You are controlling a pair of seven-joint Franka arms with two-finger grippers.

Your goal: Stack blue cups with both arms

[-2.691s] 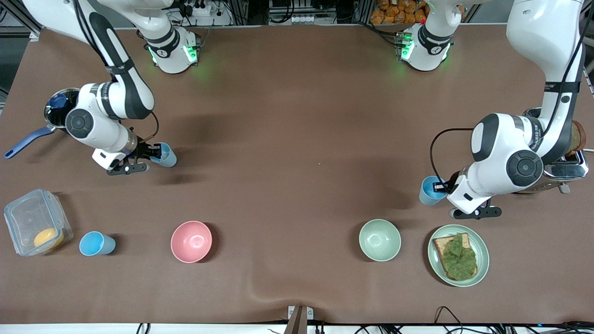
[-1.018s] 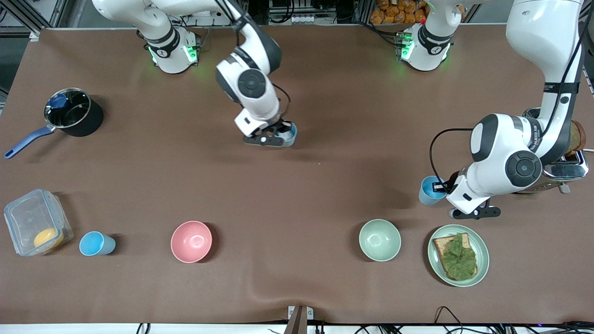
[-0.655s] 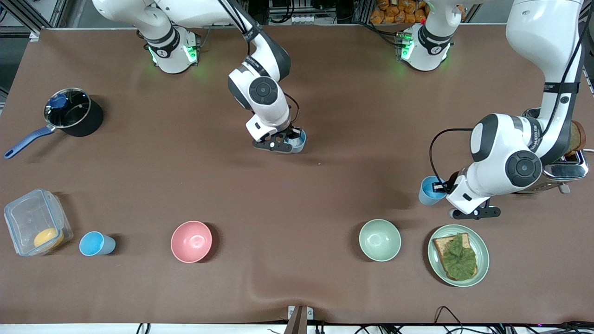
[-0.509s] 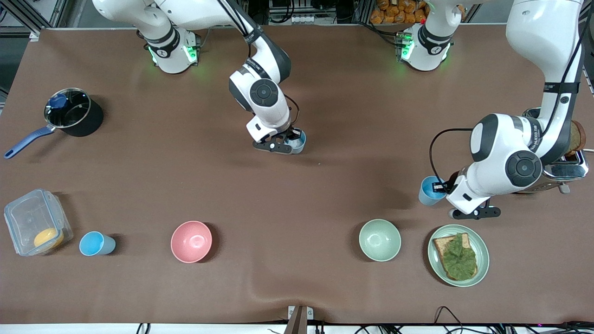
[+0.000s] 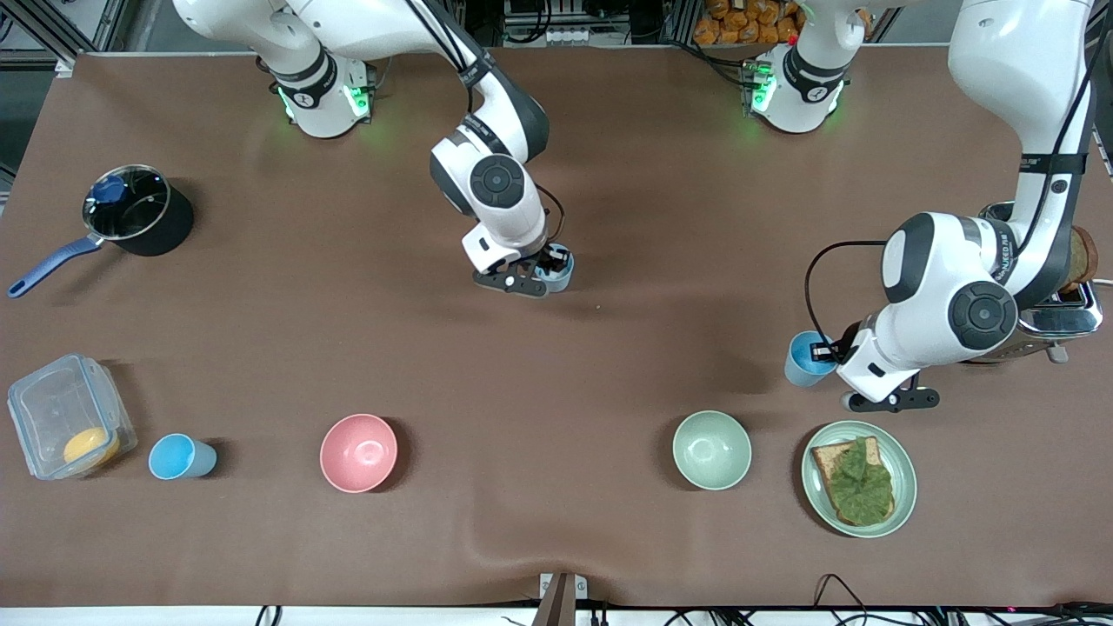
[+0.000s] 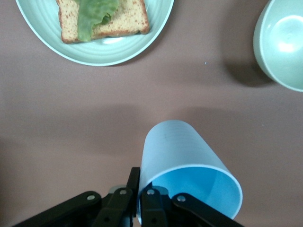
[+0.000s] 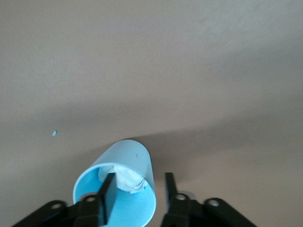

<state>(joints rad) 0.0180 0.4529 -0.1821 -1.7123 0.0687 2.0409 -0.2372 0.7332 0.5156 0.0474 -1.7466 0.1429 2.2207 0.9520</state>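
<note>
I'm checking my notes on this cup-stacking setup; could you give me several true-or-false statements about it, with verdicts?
1. The left gripper pinches the rim of a blue cup beside the plate. True.
2. The middle cup, at the open right gripper, is empty. False: something white lies inside.
3. A third cup stands between the clear container and the pink bowl. True.
4. The toast lies in the green bowl. False: it lies on the plate; the bowl is empty.

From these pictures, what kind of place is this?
Probably a robotics lab set up as a mock kitchen: two arms fixed at a brown-covered table, with a saucepan, a toaster and a plate of toast laid out, and cables along the edge.
</note>
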